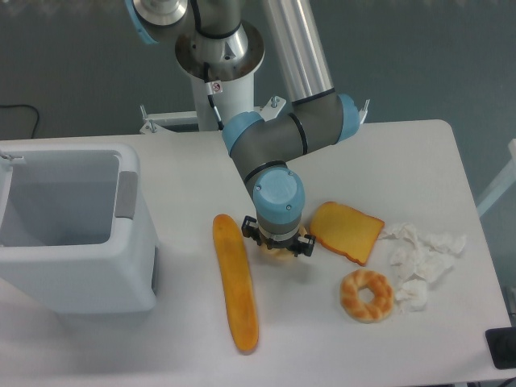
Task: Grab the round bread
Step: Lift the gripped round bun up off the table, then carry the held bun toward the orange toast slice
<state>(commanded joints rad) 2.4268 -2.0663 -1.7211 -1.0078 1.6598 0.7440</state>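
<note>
The round bread [279, 253] lies on the white table between the long loaf and the orange wedge. Only a pale-cream sliver of it shows under the arm's blue wrist. My gripper [278, 244] points straight down onto it, with its jaws closed against the bun's sides. The wrist hides the fingertips and most of the bun. I cannot tell whether the bun still rests on the table.
A long golden baguette [235, 281] lies just left of the gripper. An orange wedge slice [347, 230] sits close on the right, with a ring-shaped pastry [367, 295] and crumpled white paper [422, 254] beyond. A white bin [72, 226] stands at the left.
</note>
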